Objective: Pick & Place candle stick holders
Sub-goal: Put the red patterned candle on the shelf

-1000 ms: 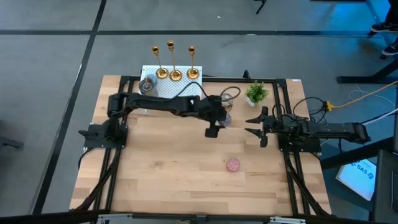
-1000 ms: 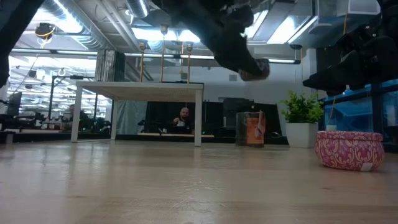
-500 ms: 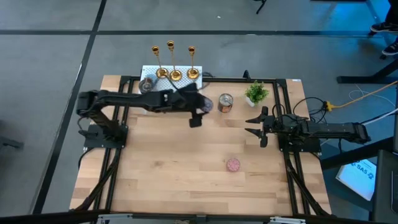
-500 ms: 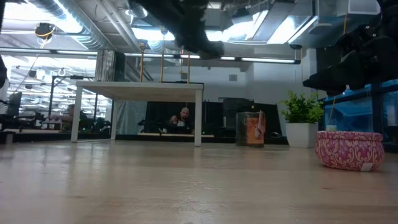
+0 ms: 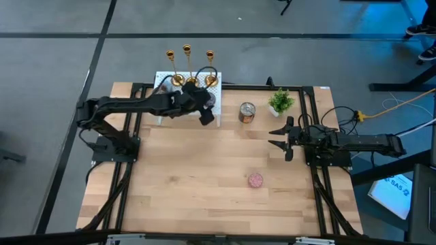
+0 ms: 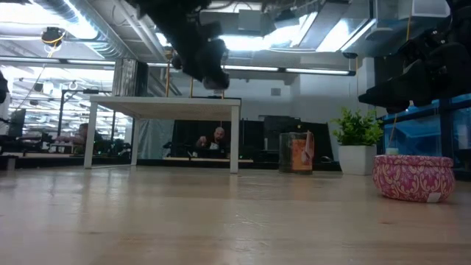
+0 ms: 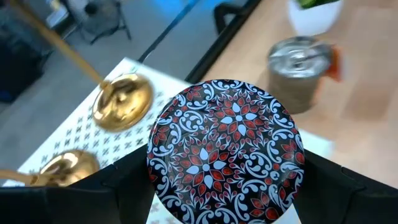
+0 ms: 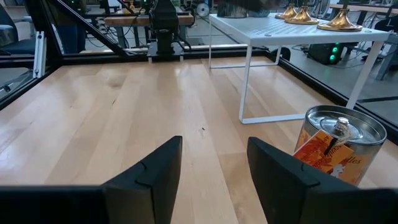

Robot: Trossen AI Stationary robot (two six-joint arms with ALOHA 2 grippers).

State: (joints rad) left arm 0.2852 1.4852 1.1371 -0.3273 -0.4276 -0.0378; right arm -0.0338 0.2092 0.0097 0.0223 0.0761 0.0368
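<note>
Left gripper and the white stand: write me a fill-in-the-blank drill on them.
1. The left gripper is shut on a round ____ with a red and white floral lid.
2. The gold candle stick holders stand on the white ____.
3. The right gripper is ____ and holds nothing.
4. Beside the silver can stands a small potted ____.

Missing words: tin; stand; open; plant

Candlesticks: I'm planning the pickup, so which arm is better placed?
Left. Its tool hangs at the white stand bearing the candlesticks, though gripping a patterned tin. The right tool waits farther off, open.
</note>
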